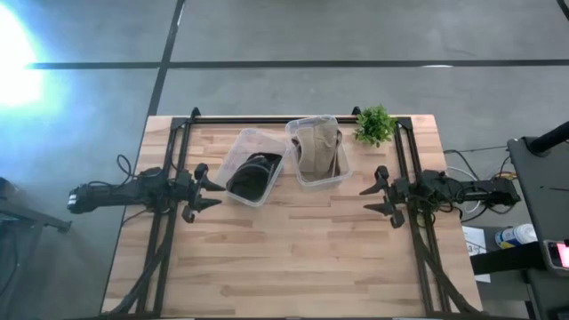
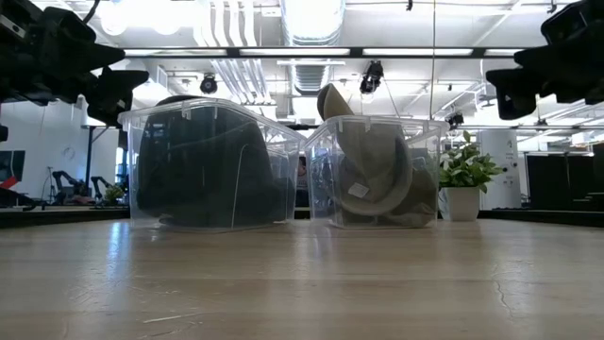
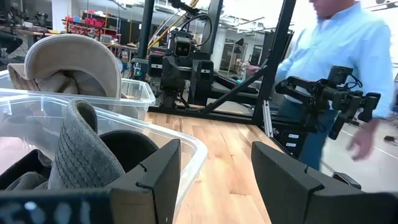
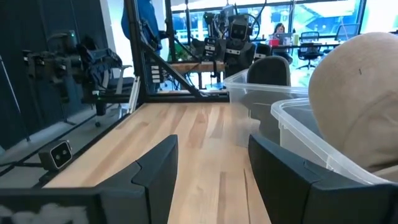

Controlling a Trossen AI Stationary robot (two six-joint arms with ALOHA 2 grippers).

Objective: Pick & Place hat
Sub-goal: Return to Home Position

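L gripper (image 1: pixel 216 194) spread, empty, black cap (image 1: pixel 253 178) binned just ahead; R gripper (image 1: pixel 366 201) spread, empty, brown cap (image 1: pixel 318 147) binned farther ahead.

Left arm (image 1: pixel 124 191) lies stretched out level, reaching inward from its own side. Left claw (image 1: pixel 212 194) hangs raised, fingers spread wide, nothing between them. Right arm (image 1: pixel 453 188) mirrors it from the opposite side, and right claw (image 1: pixel 370 200) faces its partner, fingers parted and empty, the two well apart.
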